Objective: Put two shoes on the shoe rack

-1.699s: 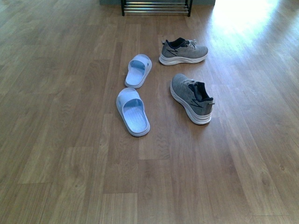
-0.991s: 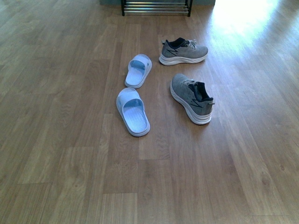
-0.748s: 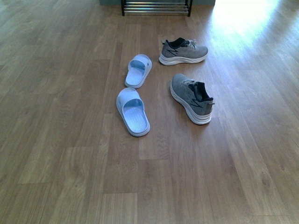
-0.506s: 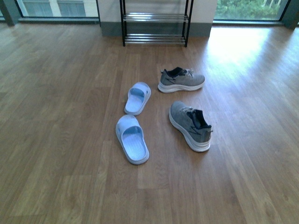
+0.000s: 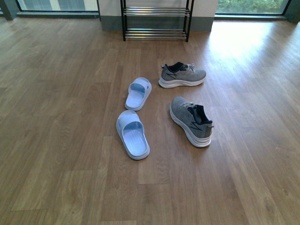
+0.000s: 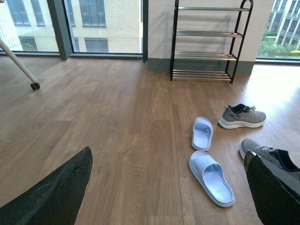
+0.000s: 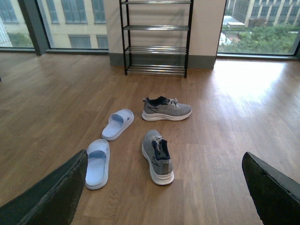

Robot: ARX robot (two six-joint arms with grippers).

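Observation:
Two grey sneakers with white soles lie on the wood floor. The near shoe (image 5: 191,121) (image 7: 158,156) (image 6: 267,154) points away from me, heel toward me. The far shoe (image 5: 182,75) (image 7: 166,108) (image 6: 243,116) lies sideways, toe to the right. Against the far wall stands the black-framed shoe rack (image 5: 155,18) (image 7: 156,37) (image 6: 208,42) with silver bar shelves, nothing on them. Neither arm shows in the front view. My left gripper (image 6: 168,187) is open, high above the floor and well short of the shoes. My right gripper (image 7: 164,187) is open too, the near shoe showing between its fingers, far below.
Two pale blue slides lie left of the sneakers, one near (image 5: 132,134) and one farther (image 5: 138,93). Large windows flank the rack. A white pole on a caster (image 6: 33,85) stands at the far left in the left wrist view.
The front view has tilted up and back: the shoes and slides sit lower in the frame and two shelves of the rack and the wall now show. Nothing on the floor has moved.

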